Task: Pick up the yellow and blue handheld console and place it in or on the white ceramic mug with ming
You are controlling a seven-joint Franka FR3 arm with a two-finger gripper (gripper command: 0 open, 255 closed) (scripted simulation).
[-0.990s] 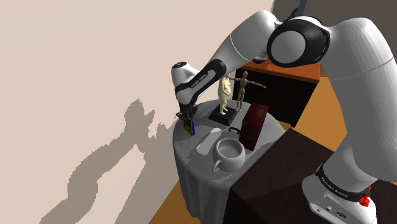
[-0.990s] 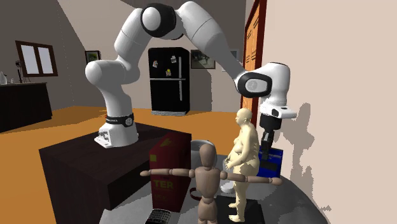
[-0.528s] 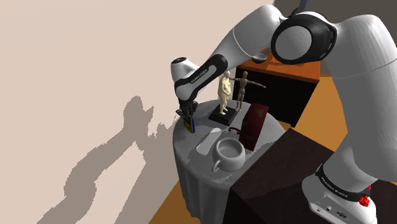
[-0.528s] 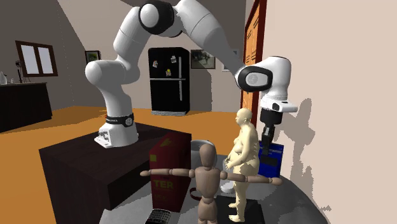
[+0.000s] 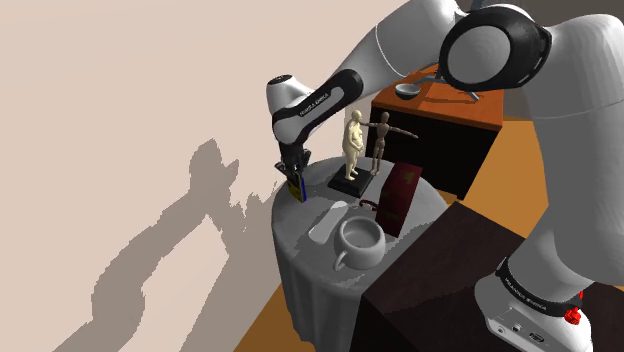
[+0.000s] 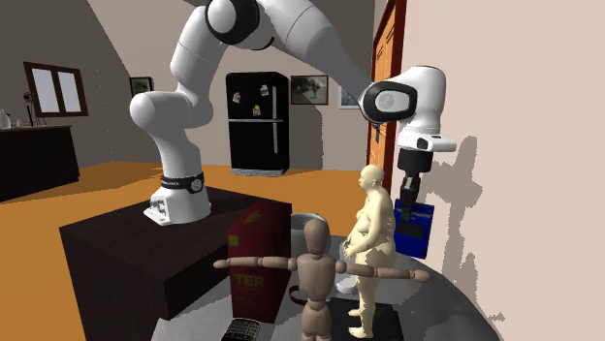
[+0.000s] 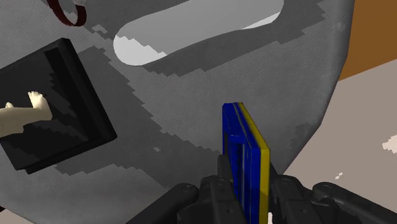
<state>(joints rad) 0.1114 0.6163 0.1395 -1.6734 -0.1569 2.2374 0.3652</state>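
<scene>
The handheld console [image 5: 297, 188] is a thin blue slab with a yellow edge. My gripper [image 5: 293, 180] is shut on it and holds it on edge, clear of the round grey-draped table [image 5: 310, 265], near the rim at the shoulder view's left. In the wrist view the console [image 7: 245, 159] stands clasped in the gripper [image 7: 248, 194], with grey cloth below it. It is also a blue block [image 6: 412, 229] hanging under the hand [image 6: 407, 201] in the second exterior view. The plain grey-white mug [image 5: 360, 243] stands upright at the table's near side, well apart from the gripper.
A white oblong object [image 5: 329, 222] lies between console and mug. A pale figurine [image 5: 352, 148] on a black base and a wooden mannequin [image 5: 378, 140] stand behind. A dark red box [image 5: 400, 196] stands beside the mug. A beige wall runs close behind the gripper.
The gripper has risen steadily with the console clasped in it, lifting it higher above the table. Nothing on the table has moved.
</scene>
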